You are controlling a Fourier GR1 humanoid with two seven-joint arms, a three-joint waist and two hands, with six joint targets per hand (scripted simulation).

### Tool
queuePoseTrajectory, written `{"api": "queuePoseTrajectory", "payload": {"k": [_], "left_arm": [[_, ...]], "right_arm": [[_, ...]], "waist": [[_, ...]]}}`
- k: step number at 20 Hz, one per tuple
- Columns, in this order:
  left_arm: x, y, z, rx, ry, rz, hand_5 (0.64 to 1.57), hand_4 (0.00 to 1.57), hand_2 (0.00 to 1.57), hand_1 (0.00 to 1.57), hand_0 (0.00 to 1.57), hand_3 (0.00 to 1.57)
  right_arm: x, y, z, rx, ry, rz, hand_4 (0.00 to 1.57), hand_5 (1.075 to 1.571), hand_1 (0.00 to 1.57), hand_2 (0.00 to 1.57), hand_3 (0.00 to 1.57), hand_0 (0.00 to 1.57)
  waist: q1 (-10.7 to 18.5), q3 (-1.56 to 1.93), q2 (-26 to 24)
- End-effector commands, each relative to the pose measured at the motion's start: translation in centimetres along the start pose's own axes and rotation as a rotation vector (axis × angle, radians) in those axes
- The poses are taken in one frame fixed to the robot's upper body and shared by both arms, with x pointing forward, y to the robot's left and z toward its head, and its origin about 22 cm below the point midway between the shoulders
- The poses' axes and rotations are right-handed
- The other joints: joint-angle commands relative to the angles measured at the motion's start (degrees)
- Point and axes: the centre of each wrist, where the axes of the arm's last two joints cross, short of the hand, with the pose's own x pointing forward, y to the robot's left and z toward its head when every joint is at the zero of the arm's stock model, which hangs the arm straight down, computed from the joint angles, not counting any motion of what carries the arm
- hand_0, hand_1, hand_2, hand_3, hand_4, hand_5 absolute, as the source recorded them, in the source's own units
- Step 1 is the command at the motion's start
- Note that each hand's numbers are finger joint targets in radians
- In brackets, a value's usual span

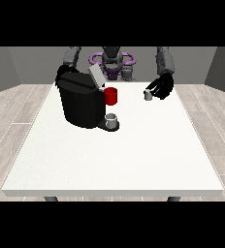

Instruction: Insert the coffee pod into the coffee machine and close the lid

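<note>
White table (109, 155): coffee pod (148, 95) just beside fingers (154, 89).

A big white table (114, 155) fills the middle of the view, its top plain and evenly lit, its near edge a pale band with two dark legs (50, 198) just poking out beneath. Around it runs a floor (17, 121) of light wooden planks in greyish tones, seams showing on both sides. Behind, grey walls (32, 60) close the room, darker at the far right corner (223, 68). Light is soft, with only faint shadows.
</note>
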Motion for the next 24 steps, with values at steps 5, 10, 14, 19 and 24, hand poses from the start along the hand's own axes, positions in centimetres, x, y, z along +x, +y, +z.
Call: {"api": "queuePoseTrajectory", "payload": {"k": [5, 10, 14, 19, 24], "left_arm": [[5.4, 5.0, -3.0, -0.036, -0.126, -0.032, 1.571, 0.56, 1.33, 1.25, 1.25, 1.29], [7.7, 3.5, -4.3, -0.012, -0.097, 0.012, 1.571, 0.54, 1.33, 1.25, 1.25, 1.28], [9.5, 8.3, -5.1, 0.086, -0.096, -0.041, 1.571, 0.54, 1.33, 1.26, 1.26, 1.28], [13.9, 10.7, -6.6, 0.139, -0.096, 0.025, 1.571, 0.51, 1.31, 1.27, 1.27, 1.24], [12.5, 14.1, -5.8, 0.178, -0.13, 0.028, 1.571, 0.48, 1.33, 1.28, 1.28, 1.27]], "right_arm": [[-1.2, -1.6, -0.8, -0.011, 0.025, -0.012, 0.48, 1.571, 0.0, 0.0, 0.0, 0.0], [-0.7, -0.1, -0.6, 0.015, -0.012, -0.034, 0.5, 1.571, 0.0, 0.0, 0.0, 0.0], [0.6, 1.2, -0.9, 0.065, -0.033, -0.01, 0.49, 1.571, 0.0, 0.0, 0.0, 0.0], [1.9, 0.8, -2.2, 0.083, -0.087, -0.023, 0.51, 1.571, 0.0, 0.0, 0.0, 0.0], [2.9, 2.6, -1.4, 0.079, -0.113, 0.019, 0.54, 1.571, 0.0, 0.0, 0.0, 0.0]], "waist": [[0.89, 0.03, -2.11], [-1.79, 0.0, -2.28], [-5.0, -0.01, 0.23], [-7.09, 0.03, 2.22], [-8.49, -0.01, 4.13]]}}
